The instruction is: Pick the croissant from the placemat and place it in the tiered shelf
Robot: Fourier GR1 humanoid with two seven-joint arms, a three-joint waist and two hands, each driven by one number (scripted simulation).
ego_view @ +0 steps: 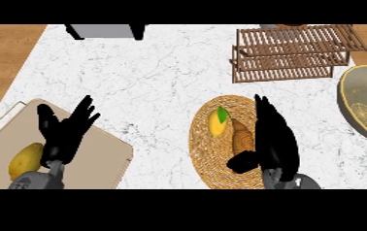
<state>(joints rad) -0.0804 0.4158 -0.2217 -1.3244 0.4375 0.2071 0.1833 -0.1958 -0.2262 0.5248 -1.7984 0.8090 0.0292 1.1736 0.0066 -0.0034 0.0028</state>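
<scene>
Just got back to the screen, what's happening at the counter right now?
The robot's right hand is over the round woven placemat, fingers straight, right beside the croissant, which has not been lifted. A yellow-green fruit lies next to the croissant on the mat. The left hand rests open above a cutting board that holds a yellowish item. The wooden tiered shelf stands at the far right of the counter.

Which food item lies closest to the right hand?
The croissant, brown, on the woven placemat right beside the right hand; the yellow fruit lies farther left.
</scene>
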